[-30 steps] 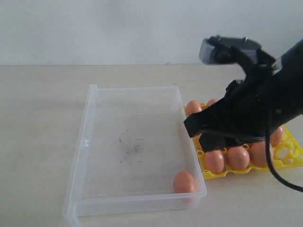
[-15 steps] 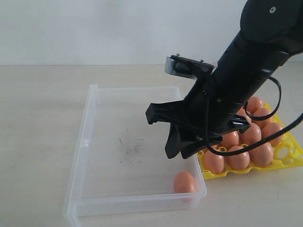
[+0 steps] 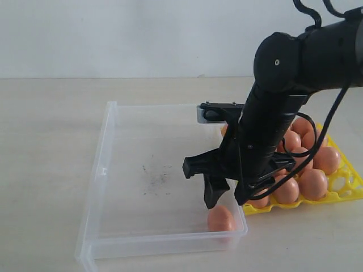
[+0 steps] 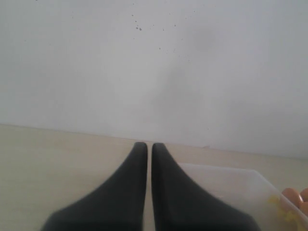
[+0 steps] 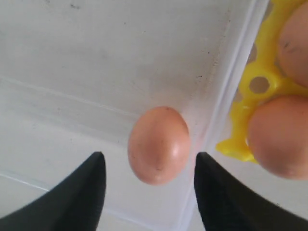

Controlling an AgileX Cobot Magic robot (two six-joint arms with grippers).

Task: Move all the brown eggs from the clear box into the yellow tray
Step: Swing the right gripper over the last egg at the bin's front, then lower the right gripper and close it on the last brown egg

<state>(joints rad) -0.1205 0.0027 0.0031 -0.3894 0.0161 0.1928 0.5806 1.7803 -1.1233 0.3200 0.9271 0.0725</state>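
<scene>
One brown egg (image 3: 220, 218) (image 5: 159, 144) lies in the near right corner of the clear box (image 3: 113, 187) (image 5: 96, 67), close to its right wall. My right gripper (image 3: 226, 199) (image 5: 150, 159) hangs just above that egg, open, with a dark finger on either side and not touching it. Several brown eggs (image 3: 313, 182) (image 5: 278, 134) fill cups of the yellow tray (image 3: 351, 184) (image 5: 240, 120) beside the box on the right. My left gripper (image 4: 145, 147) is shut, empty, and points at the table's far edge and the wall.
The clear box floor carries dark scuffs (image 3: 156, 178) near its middle. The right arm's black cables (image 3: 334, 122) loop over the tray. The box's right wall (image 5: 231, 96) stands between the egg and the tray. A pale wall rises behind the table.
The right arm has swung from above the tray leftward into the box and dropped over the corner egg. Its jaws have spread from nearly shut to about half open.
</scene>
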